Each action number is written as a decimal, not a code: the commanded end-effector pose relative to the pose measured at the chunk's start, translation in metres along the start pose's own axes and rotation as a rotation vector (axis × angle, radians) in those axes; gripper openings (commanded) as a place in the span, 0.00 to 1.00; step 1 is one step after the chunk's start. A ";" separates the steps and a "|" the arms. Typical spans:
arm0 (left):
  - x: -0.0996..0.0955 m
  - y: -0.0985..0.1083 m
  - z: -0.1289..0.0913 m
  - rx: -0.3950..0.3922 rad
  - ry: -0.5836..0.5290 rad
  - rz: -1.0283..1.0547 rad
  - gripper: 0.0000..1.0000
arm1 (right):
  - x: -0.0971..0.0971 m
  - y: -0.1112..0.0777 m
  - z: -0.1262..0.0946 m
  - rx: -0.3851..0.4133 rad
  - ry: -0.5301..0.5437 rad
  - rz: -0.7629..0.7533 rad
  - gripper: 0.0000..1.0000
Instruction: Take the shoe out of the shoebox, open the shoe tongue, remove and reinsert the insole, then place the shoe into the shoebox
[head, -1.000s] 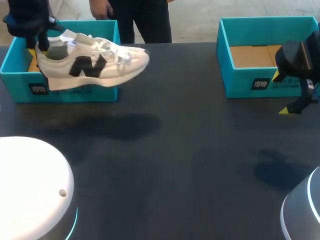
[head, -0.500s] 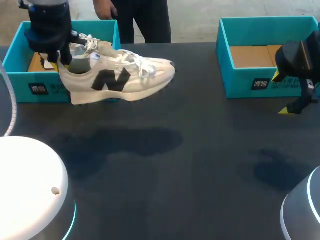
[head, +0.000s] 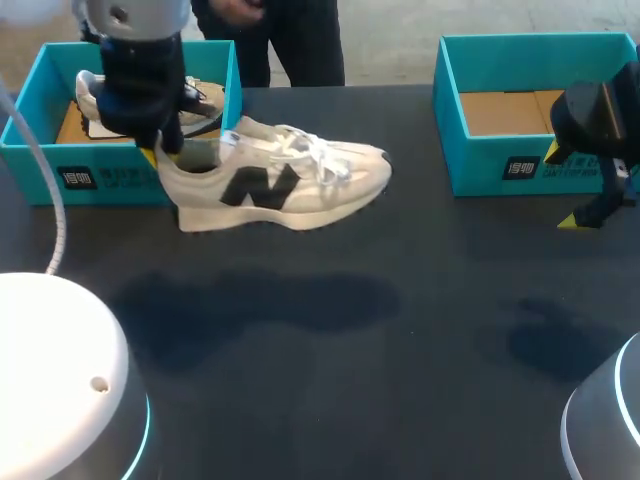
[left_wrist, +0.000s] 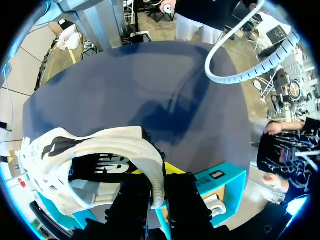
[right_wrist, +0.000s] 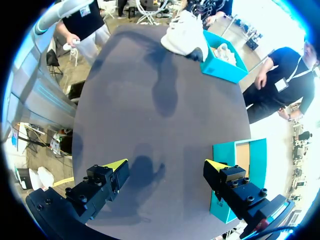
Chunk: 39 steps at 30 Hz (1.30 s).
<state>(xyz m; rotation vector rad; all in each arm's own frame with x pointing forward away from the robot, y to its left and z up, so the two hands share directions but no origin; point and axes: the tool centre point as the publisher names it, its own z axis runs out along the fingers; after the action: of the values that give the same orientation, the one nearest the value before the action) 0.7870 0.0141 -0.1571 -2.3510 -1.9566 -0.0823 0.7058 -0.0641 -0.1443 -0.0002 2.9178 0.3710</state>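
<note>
A white sneaker (head: 280, 185) with a black letter on its side hangs above the dark table, toe pointing right, just in front of the left teal shoebox (head: 40, 165). My left gripper (head: 160, 150) is shut on the sneaker's heel collar. In the left wrist view, the collar (left_wrist: 150, 165) is pinched between the fingers of that gripper (left_wrist: 157, 192). My right gripper (head: 565, 185) hangs open and empty at the table's right, in front of the right shoebox (head: 500, 150). The right wrist view shows the right gripper (right_wrist: 165, 165) spread wide, with the sneaker (right_wrist: 185, 35) far ahead.
A second shoe (head: 205, 100) lies in the left shoebox. The right shoebox holds only a brown cardboard floor (head: 505, 110). Two white arm bases sit at the near corners (head: 60, 380) (head: 605, 430).
My left arm has carried the sneaker out from over the left shoebox, rightward and toward the near side, lower over the table. The right arm has not moved.
</note>
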 end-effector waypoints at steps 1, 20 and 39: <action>-0.012 0.002 0.016 -0.011 -0.006 -0.009 0.00 | -0.002 0.001 0.002 0.003 0.004 0.000 1.00; -0.056 0.008 0.081 0.004 0.017 -0.021 0.00 | -0.002 0.001 0.002 0.003 0.004 0.000 1.00; -0.073 0.019 0.161 0.028 0.020 -0.041 0.00 | -0.002 0.001 0.002 0.003 0.004 0.000 1.00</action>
<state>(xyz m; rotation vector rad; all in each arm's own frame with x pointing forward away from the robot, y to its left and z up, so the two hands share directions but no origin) 0.7898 -0.0431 -0.3151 -2.2825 -1.9807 -0.0794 0.7058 -0.0641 -0.1443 -0.0003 2.9178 0.3710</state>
